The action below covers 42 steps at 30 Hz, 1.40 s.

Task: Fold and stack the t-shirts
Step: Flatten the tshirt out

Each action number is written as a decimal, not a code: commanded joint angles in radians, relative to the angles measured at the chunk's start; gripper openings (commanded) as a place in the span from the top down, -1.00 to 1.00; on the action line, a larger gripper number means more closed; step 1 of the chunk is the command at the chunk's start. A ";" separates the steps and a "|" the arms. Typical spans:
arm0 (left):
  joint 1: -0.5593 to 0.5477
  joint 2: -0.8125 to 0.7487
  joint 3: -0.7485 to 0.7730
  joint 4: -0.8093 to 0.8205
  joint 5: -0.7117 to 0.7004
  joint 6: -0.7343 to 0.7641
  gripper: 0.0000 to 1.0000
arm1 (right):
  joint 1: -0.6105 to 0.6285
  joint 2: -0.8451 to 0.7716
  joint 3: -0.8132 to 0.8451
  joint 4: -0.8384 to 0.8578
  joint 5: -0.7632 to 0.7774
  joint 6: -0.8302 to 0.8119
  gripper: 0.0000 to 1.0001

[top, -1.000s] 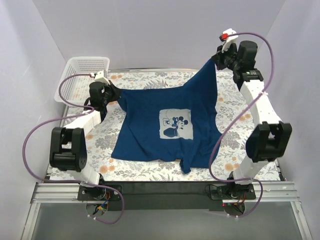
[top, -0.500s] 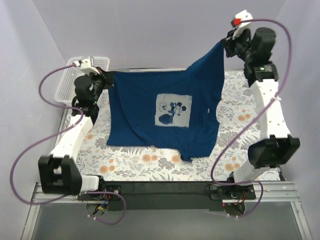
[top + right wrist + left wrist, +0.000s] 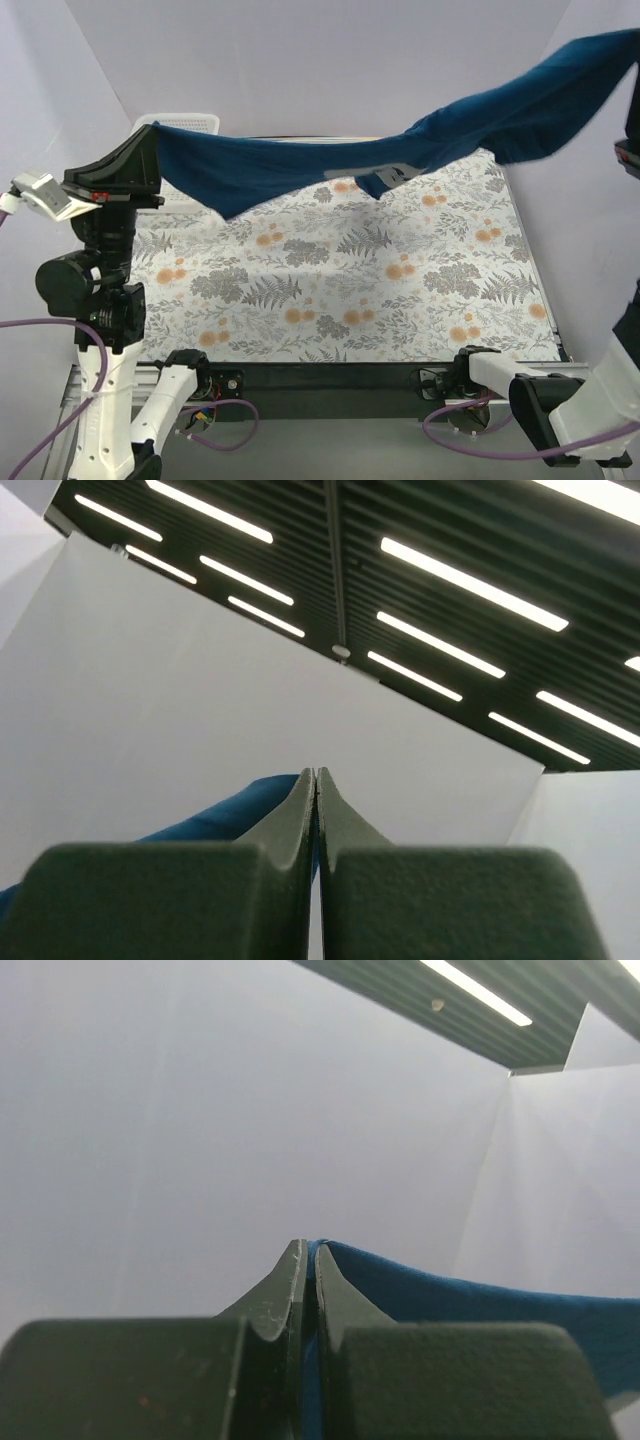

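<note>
One navy t-shirt (image 3: 300, 160) hangs stretched in the air above the table, running from the left up to the top right corner. Its pale print (image 3: 388, 172) shows only edge-on under the sagging middle. My left gripper (image 3: 148, 138) is shut on the shirt's left end; in the left wrist view its jaws (image 3: 310, 1252) pinch blue cloth (image 3: 480, 1305) between them. My right gripper is past the top external view's right edge. In the right wrist view it (image 3: 316, 776) is shut on blue cloth (image 3: 230, 805). Both wrist cameras face the wall and ceiling.
The table carries a floral cloth (image 3: 350, 270). A white mesh basket (image 3: 192, 120) at the back left is mostly hidden behind the shirt. White walls stand on three sides. The right arm's lower links (image 3: 570, 400) lie at the near right edge.
Both arms have swung upward and lifted the shirt off the table. It hung flat with the print facing the camera; now it is stretched high, seen nearly edge-on.
</note>
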<state>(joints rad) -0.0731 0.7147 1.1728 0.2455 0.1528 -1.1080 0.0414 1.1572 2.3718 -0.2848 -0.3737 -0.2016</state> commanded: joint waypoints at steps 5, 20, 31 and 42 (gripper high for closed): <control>0.006 -0.008 0.087 -0.072 -0.068 0.003 1.00 | -0.026 0.007 0.005 -0.005 0.021 0.013 0.97; 0.006 0.336 -0.326 0.116 -0.007 0.053 1.00 | -0.025 0.104 -0.712 0.061 -0.077 -0.166 0.97; -0.037 0.929 -0.191 0.276 -0.128 0.126 1.00 | -0.031 0.272 -1.210 0.522 0.076 -0.208 0.97; -0.083 1.233 0.040 0.268 -0.226 0.217 1.00 | -0.032 0.571 -1.097 0.641 0.159 -0.151 0.97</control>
<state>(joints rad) -0.1535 1.9278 1.1572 0.4828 -0.0154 -0.9432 0.0143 1.7012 1.1923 0.2386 -0.2573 -0.3752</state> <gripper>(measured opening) 0.032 0.019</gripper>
